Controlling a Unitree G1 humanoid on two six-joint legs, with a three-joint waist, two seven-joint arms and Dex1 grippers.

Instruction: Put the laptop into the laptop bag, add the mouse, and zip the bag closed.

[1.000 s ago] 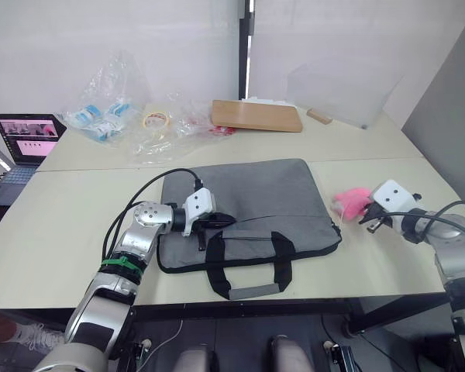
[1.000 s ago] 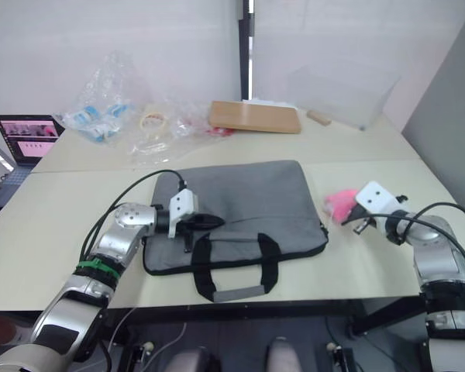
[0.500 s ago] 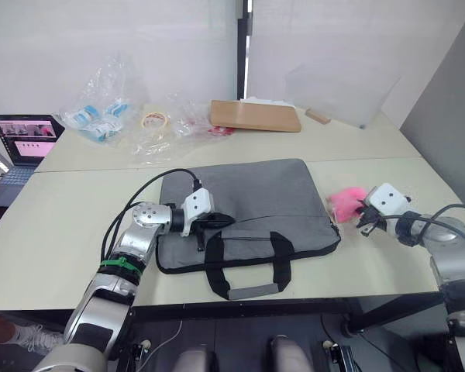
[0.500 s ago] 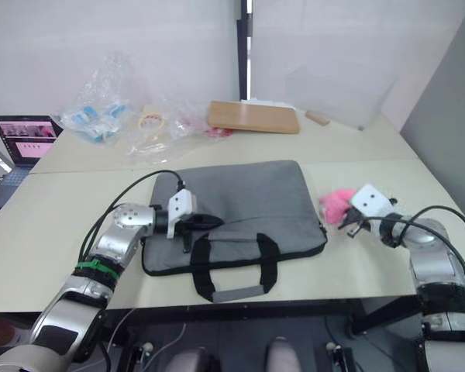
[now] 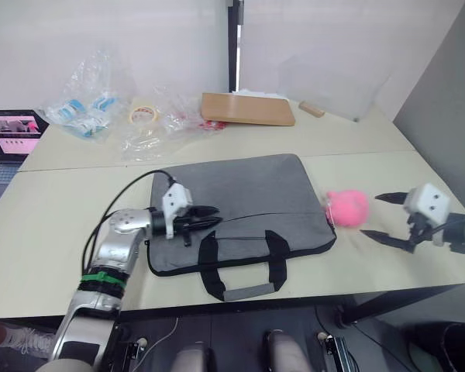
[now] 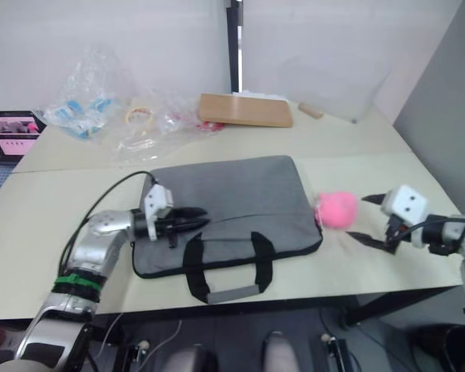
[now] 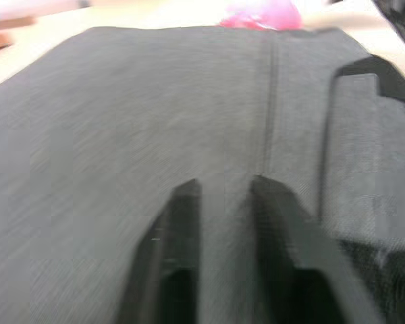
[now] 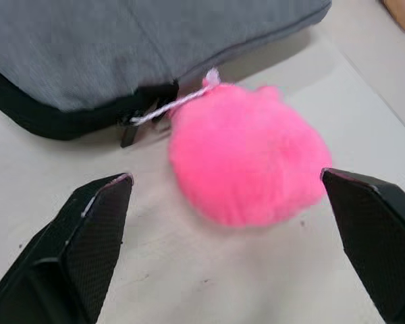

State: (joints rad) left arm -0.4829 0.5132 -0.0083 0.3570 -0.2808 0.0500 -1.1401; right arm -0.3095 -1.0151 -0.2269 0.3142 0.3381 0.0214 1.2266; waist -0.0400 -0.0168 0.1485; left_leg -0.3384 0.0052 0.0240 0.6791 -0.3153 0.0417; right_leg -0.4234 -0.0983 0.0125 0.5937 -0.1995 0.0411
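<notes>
Two things stay hidden: neither the laptop to be packed nor the mouse can be made out, and whether they lie inside the laptop bag (image 5: 240,205) cannot be told from its flat grey face. That bag lies on the table (image 5: 54,225), its black strap handles (image 5: 244,267) toward the near edge. At the bag's far-left side a small dark laptop with a lit pink screen (image 5: 12,141) is cut off by the frame.

Over the bag's left end the left gripper (image 5: 209,222) rests low, its two black fingers (image 7: 179,223) parted by a narrow gap and holding nothing; the left wrist view shows grey fabric between them and a seam running ahead.

Beside the bag's right end lies a pink fluffy ball (image 8: 246,165). The right wrist view shows a white string (image 8: 169,106) tying it to the bag's black edging. Right of the ball, the right gripper (image 5: 387,217) stands spread wide, empty, its fingertips (image 8: 98,202) flanking the ball without touching.
</notes>
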